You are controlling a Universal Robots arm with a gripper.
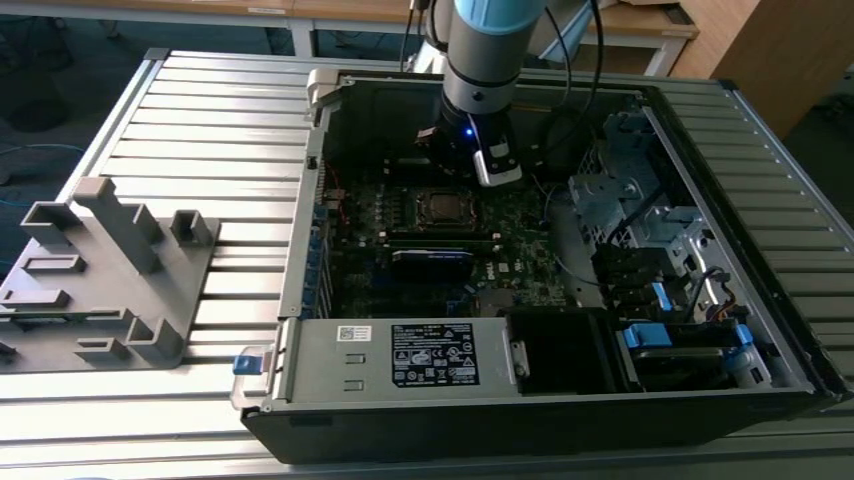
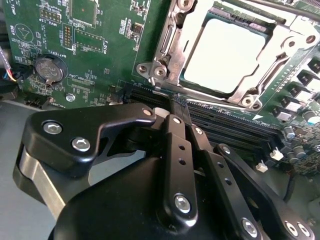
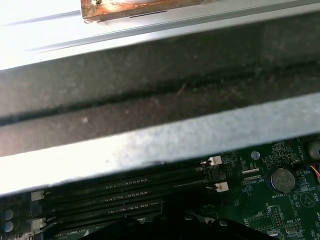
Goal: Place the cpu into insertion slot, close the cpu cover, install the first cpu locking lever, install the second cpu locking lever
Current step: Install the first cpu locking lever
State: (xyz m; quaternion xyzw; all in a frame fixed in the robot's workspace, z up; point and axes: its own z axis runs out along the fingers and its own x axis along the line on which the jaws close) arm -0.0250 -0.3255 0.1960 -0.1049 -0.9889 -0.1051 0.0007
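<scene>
While its fingers meet, the gripper (image 2: pixel 177 106) hangs just beside the cpu cover (image 2: pixel 166 40) edge, over the memory slots (image 2: pixel 235 120).

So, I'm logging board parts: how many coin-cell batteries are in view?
1. The coin-cell battery sits on the green motherboard, seen in both wrist views. The gripper covers some of the board, so more may be hidden.

Black gripper (image 2: pixel 181 106), jaws pressed together, near silver cpu cover (image 2: pixel 167 36) framing bright cpu (image 2: pixel 225 55), green motherboard (image 2: pixel 105 55), coin battery (image 2: pixel 47 69)
</scene>
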